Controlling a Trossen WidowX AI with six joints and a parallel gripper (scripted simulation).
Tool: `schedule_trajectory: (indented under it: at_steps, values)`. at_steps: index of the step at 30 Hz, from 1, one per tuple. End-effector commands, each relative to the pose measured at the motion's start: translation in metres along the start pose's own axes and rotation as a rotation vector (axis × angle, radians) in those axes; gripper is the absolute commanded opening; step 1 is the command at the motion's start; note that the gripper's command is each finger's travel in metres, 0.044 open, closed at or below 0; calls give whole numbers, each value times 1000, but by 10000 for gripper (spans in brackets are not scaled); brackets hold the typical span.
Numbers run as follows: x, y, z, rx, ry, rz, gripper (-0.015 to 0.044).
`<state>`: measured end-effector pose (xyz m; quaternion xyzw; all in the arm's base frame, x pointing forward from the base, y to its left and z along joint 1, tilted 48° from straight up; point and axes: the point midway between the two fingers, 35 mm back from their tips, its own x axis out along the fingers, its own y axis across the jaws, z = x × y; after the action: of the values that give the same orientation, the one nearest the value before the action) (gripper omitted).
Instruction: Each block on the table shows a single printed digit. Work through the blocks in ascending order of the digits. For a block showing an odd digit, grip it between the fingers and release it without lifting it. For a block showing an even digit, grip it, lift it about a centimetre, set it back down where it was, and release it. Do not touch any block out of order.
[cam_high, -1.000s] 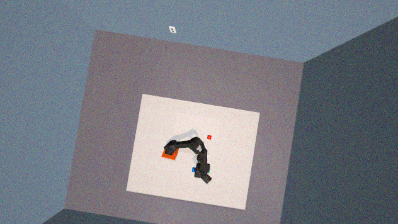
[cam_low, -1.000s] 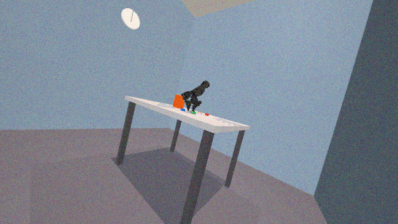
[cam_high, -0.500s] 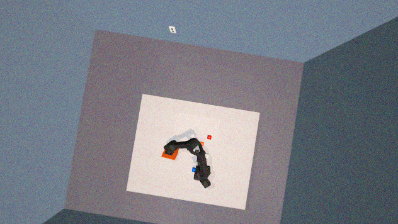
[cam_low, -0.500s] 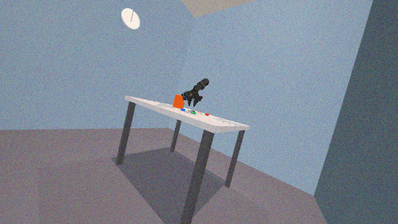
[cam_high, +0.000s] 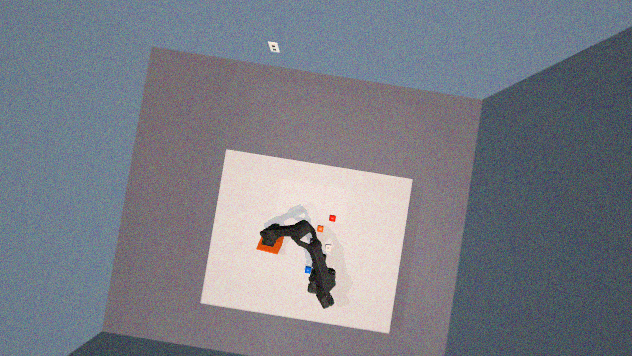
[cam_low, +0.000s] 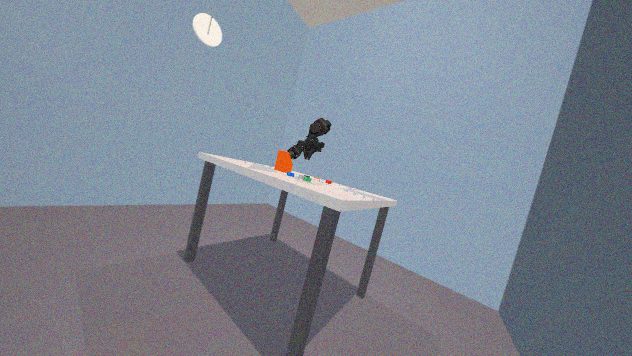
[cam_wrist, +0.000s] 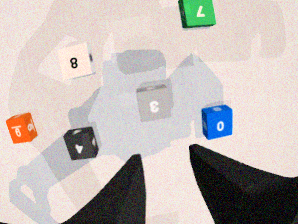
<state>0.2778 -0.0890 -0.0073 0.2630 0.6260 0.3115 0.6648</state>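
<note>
The grey block (cam_wrist: 154, 100) sits flat on the surface (cam_wrist: 260, 63), its digit face up and reading inverted in the wrist view; being a cube, it has no long axis. It lies ahead of the claw (cam_wrist: 166, 163), between the black block (cam_wrist: 81, 143) and the blue block (cam_wrist: 217, 121). The claw hangs above it, fingers narrowed, gripping and touching nothing.

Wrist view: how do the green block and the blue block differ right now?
The green block shows a 7 and lies far ahead of the gripper. The blue block shows a 0 and sits just beyond one fingertip. Both are small cubes resting on the table, untouched.
</note>
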Motion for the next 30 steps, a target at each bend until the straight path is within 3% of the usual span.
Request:
schedule_trajectory:
  at_steps: [1, 10, 16, 18, 23, 27, 30]
  values:
    - [-3, 1, 0, -5, -1, -6, 120]
    - [-3, 85, -45, -1, 2, -2, 120]
    - [-2, 91, -49, -1, 2, -1, 120]
    - [9, 90, -47, 0, 2, -4, 172]
    - [77, 92, -49, -2, 1, 1, 304]
    - [79, 92, -49, -2, 1, 2, 400]
    - [82, 92, -49, -2, 1, 2, 400]
